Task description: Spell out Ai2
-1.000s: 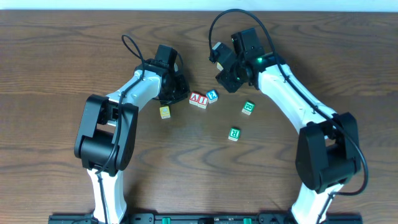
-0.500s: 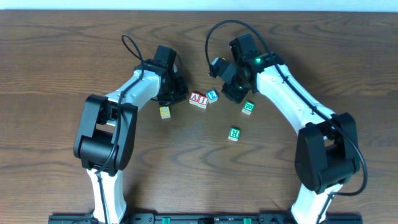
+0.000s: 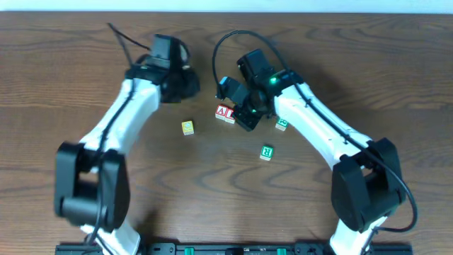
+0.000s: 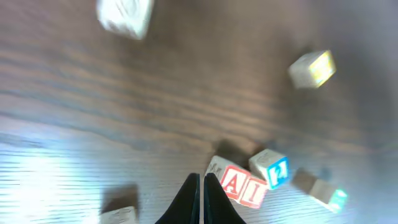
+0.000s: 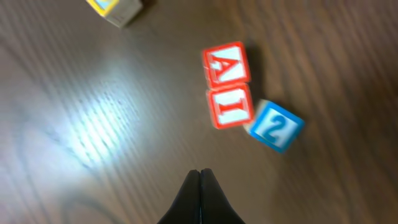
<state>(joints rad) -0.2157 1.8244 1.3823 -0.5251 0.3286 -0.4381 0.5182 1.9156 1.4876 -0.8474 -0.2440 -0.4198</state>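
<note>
Small white cubes, namely red "A" cube (image 5: 226, 64), red "I" cube (image 5: 231, 106) and blue "2" cube (image 5: 274, 126), are set close together, seemingly touching, ahead of the closed, empty right pincer (image 5: 200, 173); left pincer (image 4: 201, 182) closed too.

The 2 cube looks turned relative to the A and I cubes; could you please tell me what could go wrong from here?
1. The 2 cube sits askew, one corner toward the I cube; a nudge from the shut right gripper might spin it further instead of squaring it.
2. The I cube touches the A cube, so a push may carry through and break that pair.
</note>
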